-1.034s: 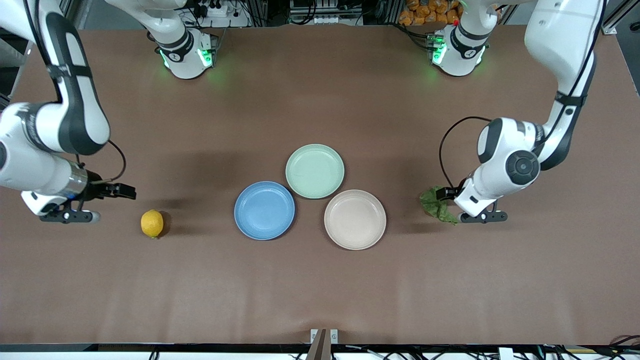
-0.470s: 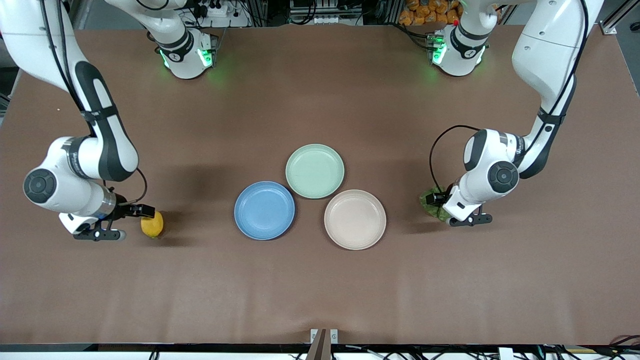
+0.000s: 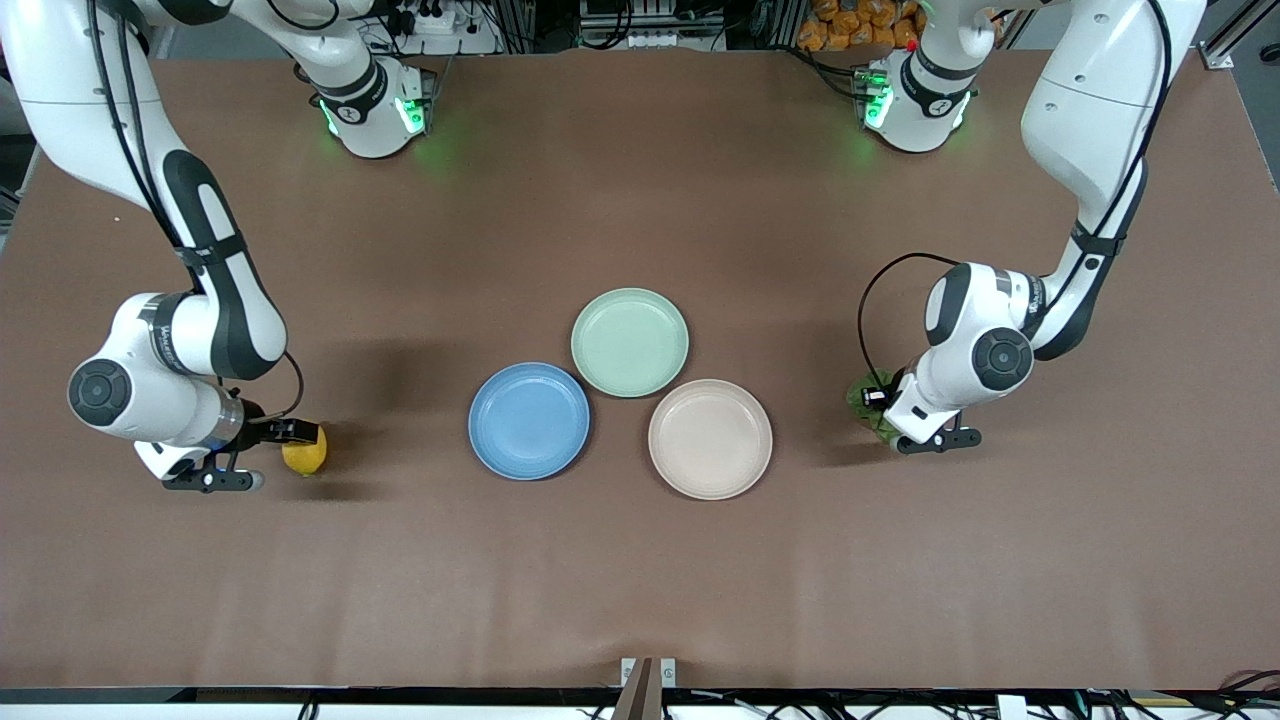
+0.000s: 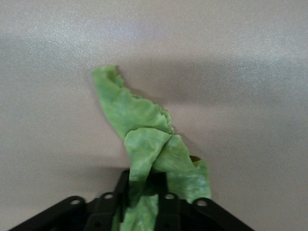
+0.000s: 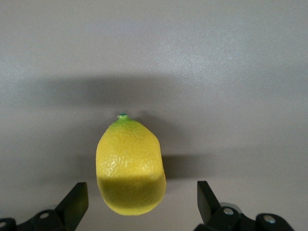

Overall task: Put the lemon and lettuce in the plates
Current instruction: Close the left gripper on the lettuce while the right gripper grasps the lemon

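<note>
I see right claw (image 5: 139, 211) wide open straddling lemon (image 5: 131, 166); left claw (image 4: 144, 211) fingers close on lettuce (image 4: 144, 149), still on tabletop (image 3: 640, 580).

Lettuce (image 4: 144, 144) on table (image 4: 240, 57), one end between left claw (image 4: 142, 204) fingers.

The lemon (image 5: 130, 166) has a finely pitted, faintly shiny yellow skin. The lettuce (image 4: 144, 144) looks thin, crinkled and matt. The blue plate (image 3: 529, 420), with the beige plate (image 3: 710, 438) just beside it, is smooth with a soft sheen. The table (image 3: 640, 580) is covered in matt brown sheet.
</note>
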`<state>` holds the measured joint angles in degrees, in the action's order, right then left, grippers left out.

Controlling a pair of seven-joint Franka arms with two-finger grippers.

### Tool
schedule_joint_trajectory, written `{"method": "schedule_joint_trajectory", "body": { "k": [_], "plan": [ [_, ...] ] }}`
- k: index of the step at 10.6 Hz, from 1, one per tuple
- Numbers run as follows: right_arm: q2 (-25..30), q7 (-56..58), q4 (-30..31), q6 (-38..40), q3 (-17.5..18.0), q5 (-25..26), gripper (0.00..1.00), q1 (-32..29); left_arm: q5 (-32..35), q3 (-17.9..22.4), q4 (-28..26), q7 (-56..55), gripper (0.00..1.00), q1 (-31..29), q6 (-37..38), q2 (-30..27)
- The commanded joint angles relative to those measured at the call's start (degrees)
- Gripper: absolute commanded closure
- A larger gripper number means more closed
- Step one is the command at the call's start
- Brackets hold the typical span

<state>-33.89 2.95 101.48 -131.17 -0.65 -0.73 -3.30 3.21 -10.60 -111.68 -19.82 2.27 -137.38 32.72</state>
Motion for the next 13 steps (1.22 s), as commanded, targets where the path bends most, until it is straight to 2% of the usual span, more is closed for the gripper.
{"method": "schedule_joint_trajectory", "body": {
  "k": [1,3,5,6,7,8,9,11,13],
  "plan": [
    [-1.4,0.3,-1.3,-0.5,0.4,-0.4,0.0,-0.1,1.0,-0.4,-0.1,-1.6,1.0,0.4,-0.3,-1.2],
    [-2.4,0.3,-1.1,-1.7,0.4,-0.5,0.0,-0.1,0.9,-0.6,0.7,-4.3,1.0,1.6,3.3,-4.2],
    [-2.4,0.1,-1.0,-1.8,0.5,-0.5,0.01,-0.1,0.9,-2.6,2.1,-6.2,1.0,3.8,5.6,-7.9],
    [-2.5,0.3,-0.9,-1.8,0.5,-0.5,0.29,-0.2,0.4,-3.5,4.2,-6.3,1.0,4.1,6.1,-8.5],
    [-2.7,0.3,-0.8,-1.8,0.8,-0.5,0.69,-0.1,0.3,-4.7,5.8,-6.3,1.0,4.1,6.4,-9.0],
    [-2.7,0.3,-0.8,-1.7,1.6,-0.5,0.88,-0.6,0.0,-6.0,8.1,-7.3,1.0,4.2,6.4,-8.6],
    [-2.7,0.2,-0.8,-1.3,1.7,-1.6,0.99,-0.7,0.0,-6.8,10.3,-11.0,1.0,4.8,6.4,-8.2],
    [-2.5,0.3,-0.8,-0.3,1.6,-3.3,1.0,-0.3,0.1,-8.2,12.5,-16.8,1.0,6.7,6.3,-7.2],
    [-1.8,-0.2,-1.0,1.3,1.7,-3.3,1.0,0.3,-3.2,-8.4,12.8,-20.0,1.0,8.8,6.0,-6.6]
  ]
}}
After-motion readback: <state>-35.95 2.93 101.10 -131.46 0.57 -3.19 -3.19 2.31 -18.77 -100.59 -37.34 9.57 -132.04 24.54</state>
